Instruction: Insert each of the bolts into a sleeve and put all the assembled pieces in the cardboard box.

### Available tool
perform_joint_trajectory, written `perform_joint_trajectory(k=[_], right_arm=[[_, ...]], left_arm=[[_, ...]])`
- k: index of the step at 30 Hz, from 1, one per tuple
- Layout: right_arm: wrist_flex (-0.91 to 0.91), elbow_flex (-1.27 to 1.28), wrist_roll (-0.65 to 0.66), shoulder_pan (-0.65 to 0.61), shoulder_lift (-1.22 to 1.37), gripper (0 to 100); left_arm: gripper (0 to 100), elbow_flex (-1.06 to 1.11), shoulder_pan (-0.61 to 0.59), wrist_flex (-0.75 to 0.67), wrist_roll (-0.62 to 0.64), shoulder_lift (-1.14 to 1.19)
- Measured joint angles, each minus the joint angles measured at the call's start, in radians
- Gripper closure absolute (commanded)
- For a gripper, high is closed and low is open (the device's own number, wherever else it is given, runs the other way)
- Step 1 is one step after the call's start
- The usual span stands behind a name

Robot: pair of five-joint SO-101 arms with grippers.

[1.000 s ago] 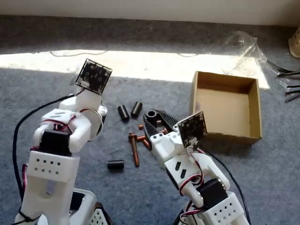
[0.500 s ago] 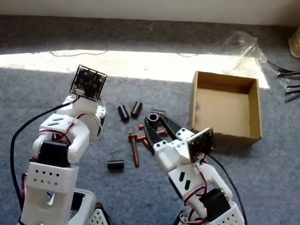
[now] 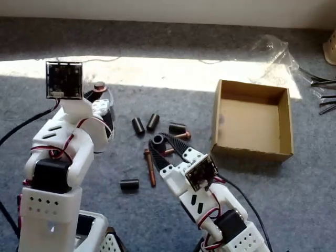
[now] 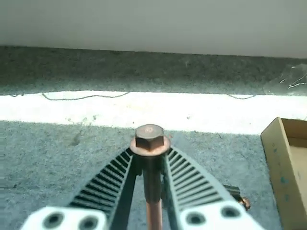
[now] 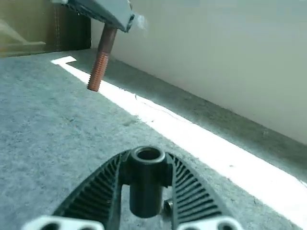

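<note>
Now, with the left gripper (image 4: 151, 163) clamped on a bolt (image 4: 150, 139) held above the carpet (image 3: 294, 199) and the right gripper (image 5: 145, 179) clasping a sleeve (image 5: 145, 172) near the loose pieces (image 3: 150, 168), bring the threaded tip squarely over the bore, axes aligned, before pushing in slowly.

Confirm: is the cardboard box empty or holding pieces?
Empty. In the high view the cardboard box shows a bare bottom, nothing inside.
</note>
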Motion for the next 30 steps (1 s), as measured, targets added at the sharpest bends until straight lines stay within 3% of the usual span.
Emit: perform_joint_trajectory(k=[10, 23, 30], right_arm=[[-0.052, 0.000, 0.018, 0.000, 0.000, 99.5], [-0.051, 0.000, -0.192, 0.000, 0.000, 99.5], [-0.051, 0.000, -0.195, 0.000, 0.000, 99.5]], left_arm=[[99, -0.026, 0.155, -0.115, 0.126, -0.002], [99, -0.026, 0.293, -0.160, 0.091, -0.003], [99, -0.026, 0.295, -0.160, 0.091, -0.015]])
